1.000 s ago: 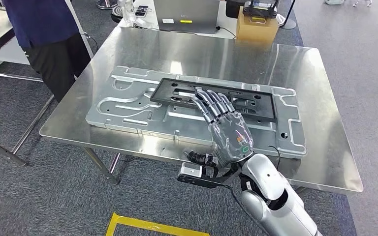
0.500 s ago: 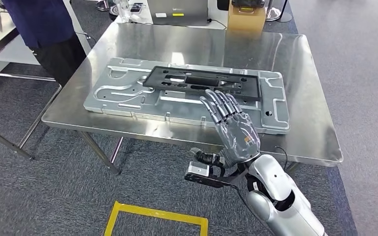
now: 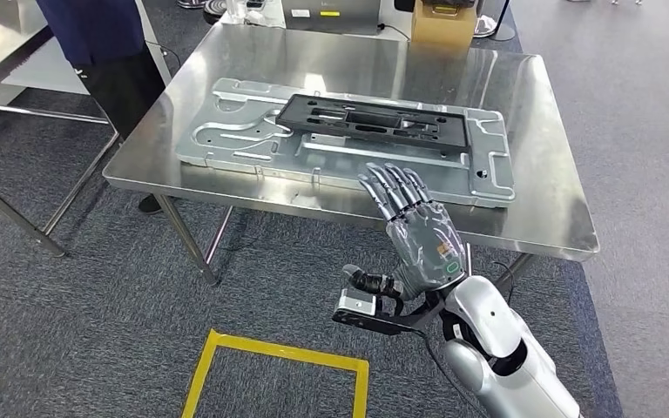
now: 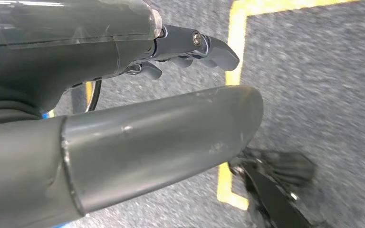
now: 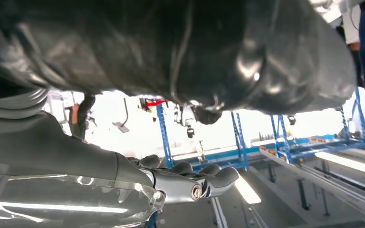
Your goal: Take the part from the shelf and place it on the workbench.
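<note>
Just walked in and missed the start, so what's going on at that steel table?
The black part already lies on the grey metal panel on the steel workbench. The robot's right hand hovers open, holding nothing, over the bench's near edge and touches neither. Its left hand hangs over grey carpet with yellow floor tape and holds nothing. A person stands at the bench's far left corner.

Frame [image 3: 373, 122]: on the plate [image 3: 253, 139], toward its back right.
Plate: on the table [image 3: 540, 148].
Box [image 3: 440, 19]: behind the table.
Person [image 3: 104, 52]: left of the table.
</note>
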`<state>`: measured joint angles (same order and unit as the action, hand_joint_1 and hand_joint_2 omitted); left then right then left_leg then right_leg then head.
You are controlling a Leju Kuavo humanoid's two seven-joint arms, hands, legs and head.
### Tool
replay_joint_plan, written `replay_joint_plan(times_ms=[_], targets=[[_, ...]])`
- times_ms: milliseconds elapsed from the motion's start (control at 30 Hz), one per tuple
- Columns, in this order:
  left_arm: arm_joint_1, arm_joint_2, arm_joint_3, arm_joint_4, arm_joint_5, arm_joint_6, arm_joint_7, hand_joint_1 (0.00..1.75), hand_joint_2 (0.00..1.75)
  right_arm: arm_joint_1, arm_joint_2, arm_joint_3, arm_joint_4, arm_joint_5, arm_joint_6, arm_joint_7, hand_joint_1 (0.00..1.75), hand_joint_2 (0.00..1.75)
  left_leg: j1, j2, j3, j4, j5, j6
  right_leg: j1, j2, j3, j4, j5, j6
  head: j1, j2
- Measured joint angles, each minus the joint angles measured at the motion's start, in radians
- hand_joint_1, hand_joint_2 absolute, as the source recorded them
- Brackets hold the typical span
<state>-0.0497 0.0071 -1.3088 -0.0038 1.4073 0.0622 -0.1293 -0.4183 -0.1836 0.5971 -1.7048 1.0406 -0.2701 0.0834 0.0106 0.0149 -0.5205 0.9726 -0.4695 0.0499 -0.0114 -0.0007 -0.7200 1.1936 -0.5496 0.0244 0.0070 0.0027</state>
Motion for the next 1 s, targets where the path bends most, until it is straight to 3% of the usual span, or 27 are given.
replay_joint_plan(times_ms=[33,67,133,167,233,267,300,367,400,467,533,567,600,667,733,767,800,867,933,1000], targets=[[0.000,0.000,0.000,0.000,0.000,0.000,0.000,0.00,0.00,0.002,-0.002,0.000,0.000,0.000,0.000,0.000,0.00,0.00,-0.001,0.001,-0.018,0.002,0.013,0.000,-0.001,0.000,-0.010,0.063,-0.029,0.003,0.000,0.000],[0.000,0.000,0.000,0.000,0.000,0.000,0.000,0.00,0.00,0.004,-0.004,0.000,0.000,0.000,0.000,0.000,0.00,0.00,-0.001,0.001,-0.037,0.006,0.026,-0.001,-0.002,0.000,-0.010,0.105,-0.033,0.005,0.000,0.000],[0.001,0.000,0.000,0.000,0.001,-0.001,0.000,0.00,0.00,0.006,-0.007,0.000,0.000,0.000,0.000,0.000,0.00,0.00,-0.001,0.001,-0.075,0.017,0.046,-0.006,-0.002,0.000,0.038,0.098,0.013,0.005,0.000,0.000],[0.000,0.000,0.000,0.000,0.002,-0.002,0.000,0.00,0.00,0.006,-0.008,0.000,0.000,0.000,0.000,0.000,0.00,0.00,-0.001,0.001,-0.091,0.024,0.055,-0.009,-0.002,0.000,0.089,0.042,0.034,0.002,0.000,0.000],[-0.001,0.000,0.000,0.000,0.006,-0.005,-0.001,0.00,0.00,0.004,-0.008,-0.002,-0.004,0.000,0.000,0.000,0.00,0.00,-0.004,0.000,-0.115,0.038,0.066,-0.018,0.002,0.000,0.202,-0.108,0.025,-0.007,0.000,0.000],[-0.001,0.000,0.000,0.000,0.008,-0.004,-0.002,0.00,0.00,0.004,-0.008,-0.002,-0.006,0.000,0.000,0.000,0.00,0.00,-0.005,-0.001,-0.121,0.043,0.072,-0.023,0.004,0.000,0.237,-0.163,0.008,-0.013,0.000,0.000],[-0.001,0.000,0.000,0.000,0.010,-0.002,-0.004,0.00,0.00,0.004,-0.009,-0.003,-0.007,0.000,0.000,0.000,0.00,0.00,-0.007,-0.001,-0.126,0.043,0.079,-0.030,0.008,0.000,0.252,-0.192,-0.005,-0.019,0.000,0.000],[0.001,0.001,0.000,0.000,0.013,0.006,-0.008,0.00,0.00,0.005,-0.010,-0.003,-0.008,0.002,0.003,0.000,0.00,0.00,-0.004,-0.003,-0.132,0.043,0.087,-0.044,0.007,-0.003,0.247,-0.204,0.003,-0.033,-0.001,0.000],[0.002,0.002,0.000,0.000,0.013,0.011,-0.009,0.00,0.00,0.006,-0.010,-0.003,-0.008,0.004,0.005,0.000,0.00,0.00,-0.002,-0.004,-0.139,0.056,0.072,-0.050,0.005,-0.006,0.241,-0.206,0.013,-0.041,-0.001,0.000],[0.004,0.003,-0.001,0.000,0.015,0.017,-0.009,0.00,0.00,0.007,-0.011,-0.003,-0.008,0.007,0.007,0.000,0.00,0.00,0.002,-0.007,-0.171,0.139,-0.004,-0.060,0.002,-0.015,0.225,-0.208,0.032,-0.053,-0.001,0.000],[0.004,0.003,-0.001,0.000,0.017,0.021,-0.009,0.00,0.00,0.011,-0.011,-0.003,-0.007,0.009,0.008,0.000,0.00,0.00,0.003,-0.007,-0.210,0.268,-0.080,-0.069,0.004,-0.025,0.204,-0.206,0.046,-0.057,-0.001,0.000],[0.005,0.004,-0.001,0.000,0.018,0.022,-0.010,0.00,0.00,0.013,-0.011,-0.003,-0.007,0.011,0.008,0.000,0.00,0.00,0.003,-0.007,-0.218,0.311,-0.090,-0.071,0.005,-0.031,0.194,-0.203,0.052,-0.056,-0.001,0.000],[0.006,0.004,-0.001,0.000,0.019,0.023,-0.010,0.00,0.00,0.015,-0.012,-0.003,-0.006,0.013,0.008,0.000,0.00,0.00,0.003,-0.006,-0.208,0.319,-0.080,-0.073,0.005,-0.038,0.184,-0.200,0.056,-0.055,-0.001,0.000],[0.007,0.004,-0.001,0.000,0.023,0.023,-0.010,0.00,0.00,0.018,-0.013,-0.003,-0.005,0.018,0.008,0.000,0.00,0.00,0.003,0.005,-0.129,0.223,-0.032,-0.070,0.006,-0.054,0.171,-0.192,0.061,-0.050,-0.001,0.000],[0.006,0.005,-0.001,0.000,0.027,0.023,-0.010,0.00,0.00,0.019,-0.014,-0.003,-0.005,0.023,0.006,0.000,0.00,0.00,-0.003,0.039,-0.039,0.087,-0.013,-0.059,0.010,-0.071,0.167,-0.186,0.062,-0.044,0.000,0.000],[0.005,0.005,-0.002,0.000,0.028,0.023,-0.011,0.00,0.00,0.019,-0.015,-0.003,-0.005,0.024,0.006,0.000,0.00,0.00,-0.007,0.050,-0.018,0.049,-0.014,-0.051,0.013,-0.080,0.167,-0.184,0.063,-0.040,0.000,0.000],[0.004,0.006,-0.002,0.000,0.029,0.023,-0.012,0.00,0.00,0.019,-0.016,-0.003,-0.005,0.025,0.006,0.000,0.00,0.00,-0.011,0.052,-0.014,0.034,-0.017,-0.042,0.015,-0.089,0.166,-0.184,0.065,-0.035,0.000,0.000],[0.006,0.006,-0.004,0.000,0.031,0.022,-0.012,0.00,0.00,0.018,-0.017,-0.003,-0.005,0.026,0.005,0.000,0.00,0.00,-0.009,0.033,-0.022,0.027,-0.009,-0.025,0.014,-0.098,0.165,-0.181,0.065,-0.023,0.000,0.000],[0.008,0.006,-0.006,0.000,0.033,0.021,-0.012,0.00,0.00,0.018,-0.019,-0.003,-0.005,0.028,0.004,0.000,0.00,0.00,-0.004,0.015,-0.027,0.019,0.004,-0.009,0.011,-0.064,0.146,-0.139,0.032,-0.013,0.001,0.000],[0.007,0.005,-0.007,0.000,0.036,0.020,-0.012,0.00,0.00,0.022,-0.022,-0.003,-0.004,0.035,0.004,0.000,0.00,0.00,-0.002,-0.002,-0.036,0.016,0.013,0.002,0.007,-0.018,0.093,-0.023,-0.037,-0.006,0.001,0.000]])
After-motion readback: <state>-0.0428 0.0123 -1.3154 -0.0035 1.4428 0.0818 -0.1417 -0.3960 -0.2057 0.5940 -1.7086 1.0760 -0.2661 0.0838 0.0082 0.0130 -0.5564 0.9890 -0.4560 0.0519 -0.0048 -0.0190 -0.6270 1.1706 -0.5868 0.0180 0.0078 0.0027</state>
